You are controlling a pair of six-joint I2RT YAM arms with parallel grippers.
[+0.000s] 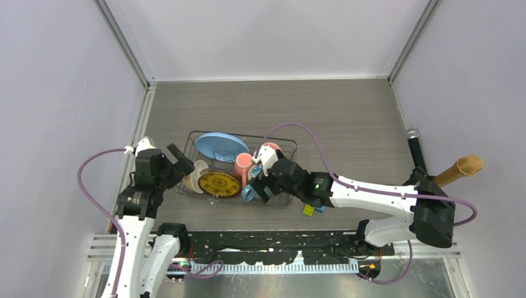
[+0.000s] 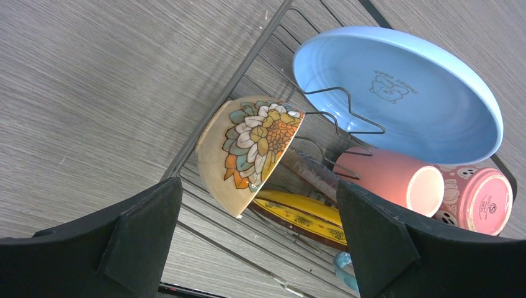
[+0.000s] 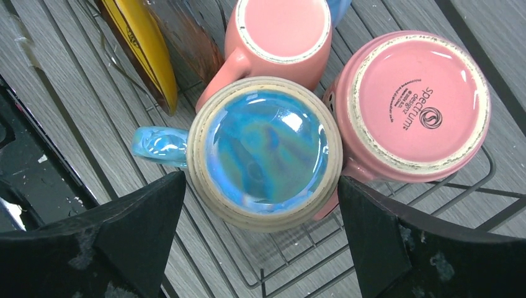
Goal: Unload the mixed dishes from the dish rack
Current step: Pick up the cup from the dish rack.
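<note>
Seen from above, the right claw [image 1: 259, 186] covers most of the blue mug [image 3: 267, 152]. That mug stands mouth down, so its inside cannot be seen. The yellow plate [image 3: 146, 43] is cut off by the top edge of the right wrist view. In the left wrist view the blue mug is only a sliver behind one finger.

The rack [image 2: 247, 62] holds all seven dishes. The right claw is spread wide and grips nothing. It hangs over the blue mug, whose base lies between and just ahead of its fingers. The salmon mug [image 3: 285, 31] sits close beyond the blue mug, and the speckled pink mug [image 3: 419, 99] is beside it, base up.

The left claw [image 2: 257, 236] is also wide apart and empty, at the rack's end. The bowl [image 2: 251, 152] stands on edge just ahead of it, and the blue plate [image 2: 397, 93] leans farther off.
</note>
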